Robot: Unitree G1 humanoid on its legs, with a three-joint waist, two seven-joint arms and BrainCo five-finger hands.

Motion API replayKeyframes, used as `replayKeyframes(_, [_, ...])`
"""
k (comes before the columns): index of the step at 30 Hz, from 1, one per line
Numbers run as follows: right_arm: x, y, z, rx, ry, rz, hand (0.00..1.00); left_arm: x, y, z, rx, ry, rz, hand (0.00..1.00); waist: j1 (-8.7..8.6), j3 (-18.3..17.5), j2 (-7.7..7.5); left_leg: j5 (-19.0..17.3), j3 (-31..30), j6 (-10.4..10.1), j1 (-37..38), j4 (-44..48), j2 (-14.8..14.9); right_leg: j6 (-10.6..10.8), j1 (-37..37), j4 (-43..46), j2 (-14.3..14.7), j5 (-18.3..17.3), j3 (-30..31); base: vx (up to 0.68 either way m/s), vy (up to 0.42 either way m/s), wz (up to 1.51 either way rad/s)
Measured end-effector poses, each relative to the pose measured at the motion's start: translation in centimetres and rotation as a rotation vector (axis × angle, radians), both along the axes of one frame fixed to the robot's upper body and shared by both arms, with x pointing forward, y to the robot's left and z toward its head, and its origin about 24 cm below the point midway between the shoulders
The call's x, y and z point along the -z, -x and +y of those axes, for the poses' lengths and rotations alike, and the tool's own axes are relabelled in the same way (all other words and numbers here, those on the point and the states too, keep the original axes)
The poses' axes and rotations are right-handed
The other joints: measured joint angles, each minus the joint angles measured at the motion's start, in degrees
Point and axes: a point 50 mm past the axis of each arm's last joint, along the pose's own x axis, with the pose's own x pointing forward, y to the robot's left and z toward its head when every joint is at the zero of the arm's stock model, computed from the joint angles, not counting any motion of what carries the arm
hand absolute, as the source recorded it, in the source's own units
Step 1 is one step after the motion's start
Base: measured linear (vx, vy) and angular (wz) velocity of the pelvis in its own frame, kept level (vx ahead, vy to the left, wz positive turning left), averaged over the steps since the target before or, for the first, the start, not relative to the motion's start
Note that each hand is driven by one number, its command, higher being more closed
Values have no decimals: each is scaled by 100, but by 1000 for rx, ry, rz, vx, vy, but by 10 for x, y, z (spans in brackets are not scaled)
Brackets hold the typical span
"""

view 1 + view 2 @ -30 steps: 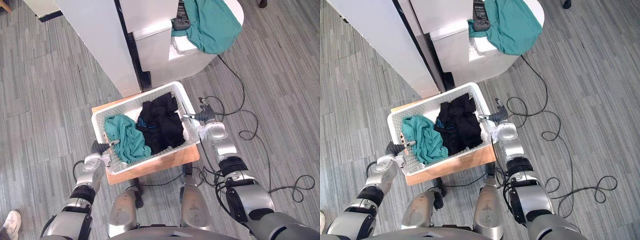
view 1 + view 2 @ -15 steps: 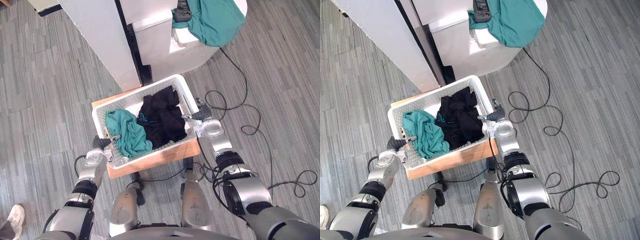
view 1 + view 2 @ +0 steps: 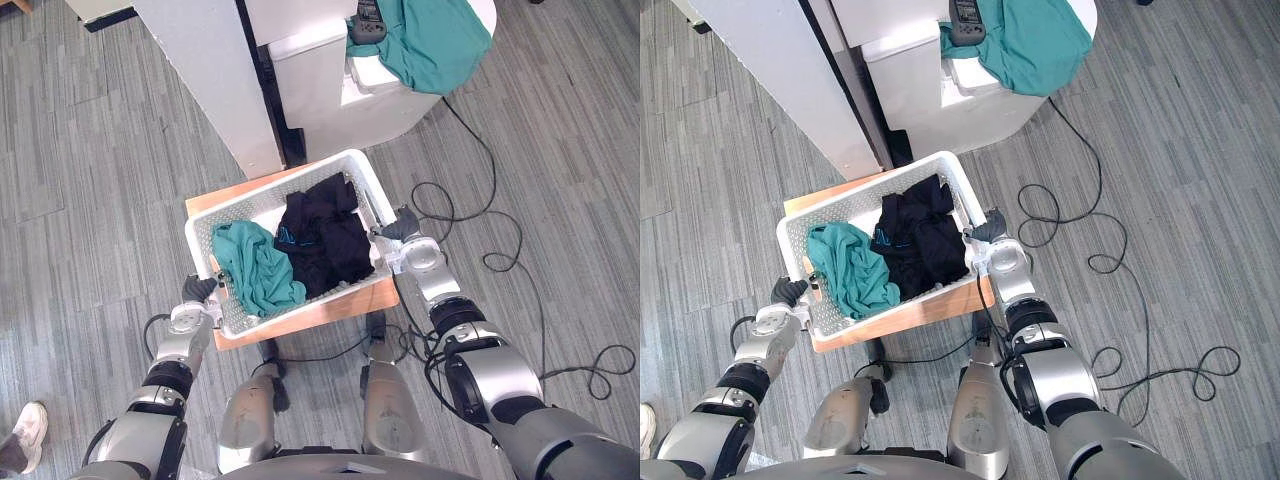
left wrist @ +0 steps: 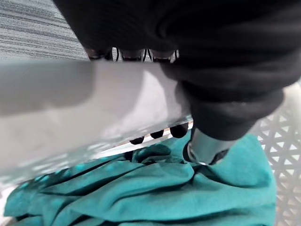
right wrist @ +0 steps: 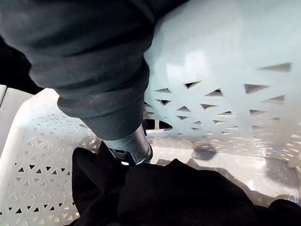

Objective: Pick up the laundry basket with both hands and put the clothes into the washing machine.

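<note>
Down at the far left, a person's white shoe (image 3: 22,425) stood on the grey plank floor (image 3: 90,210). Next came the left hand (image 3: 190,305), closed on the left rim of the white perforated plastic laundry basket (image 3: 366,200). In its wrist view the dark fingertips (image 4: 157,135) curled under the rim and the thumb (image 4: 207,148) reached inside. The basket lay over a small wooden table (image 3: 330,305), and we could not tell whether it touched the top. Inside it, a crumpled teal garment (image 3: 255,268) filled the left part and a heap of black clothes (image 3: 320,240) the right, the two touching. The right hand (image 3: 405,235) gripped the right rim, its thumb (image 5: 129,146) hooked down inside against the black clothes. Beyond the basket stood a tall white panel (image 3: 210,70). To its right was the white washing machine (image 3: 330,90), with a teal cloth (image 3: 440,45) draped over its top.
</note>
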Motion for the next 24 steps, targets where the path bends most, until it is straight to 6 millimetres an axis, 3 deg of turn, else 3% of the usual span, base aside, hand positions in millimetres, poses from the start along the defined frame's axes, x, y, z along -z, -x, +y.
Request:
replayKeyframes(10, [19, 18, -5, 16, -35, 16, 100, 9, 14, 1, 1, -18, 34, 100, -4, -1, -3, 69, -37, -40, 73, -20, 30, 166, 99, -2, 20, -151, -6, -3, -1, 0])
replayKeyframes(13, [38, 39, -13, 52, -99, 38, 100, 14, 28, 1, -2, -6, 35, 100, -15, -6, -10, 55, -60, -55, 204, -26, 50, 171, 251, -17, 35, -181, -38, 14, 4, 4])
replayKeyframes(18, [50, 66, -16, 82, -232, 31, 100, 8, 45, 6, -19, 1, -14, 100, -69, -17, -16, 48, -142, -66, 301, -24, 96, 172, 467, -127, 82, -182, -139, 13, -4, 6])
replayKeyframes(24, [48, 88, -11, 72, -343, -28, 100, -2, 62, 16, -45, 20, -82, 100, -71, -431, -198, -195, -144, -183, 612, 208, 346, 127, 916, -214, 303, -304, -130, 39, -20, -1])
